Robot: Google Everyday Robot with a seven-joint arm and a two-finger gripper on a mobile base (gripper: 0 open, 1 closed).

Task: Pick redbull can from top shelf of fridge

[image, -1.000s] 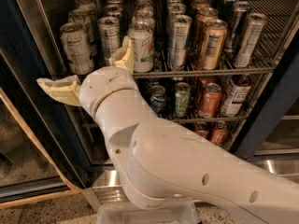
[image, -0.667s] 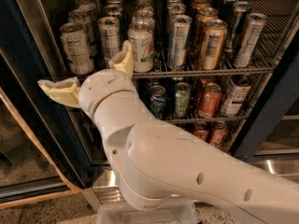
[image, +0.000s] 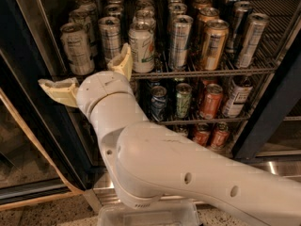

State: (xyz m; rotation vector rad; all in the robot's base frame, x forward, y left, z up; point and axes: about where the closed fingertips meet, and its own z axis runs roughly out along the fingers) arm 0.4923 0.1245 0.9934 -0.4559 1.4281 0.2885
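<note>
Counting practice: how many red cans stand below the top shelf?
3 red cans: one mid-rack, two lower; the white arm may hide others. Open cream tool before the top shelf.

You have 1 view only. It sits high and close behind the arm (image: 188,173), facing forward and down into the fridge (image: 275,107). The arm fills your lower foreground. The gripper (image: 84,66), fingers spread, sits left of centre at the front rail of the top shelf (image: 221,71).
</note>
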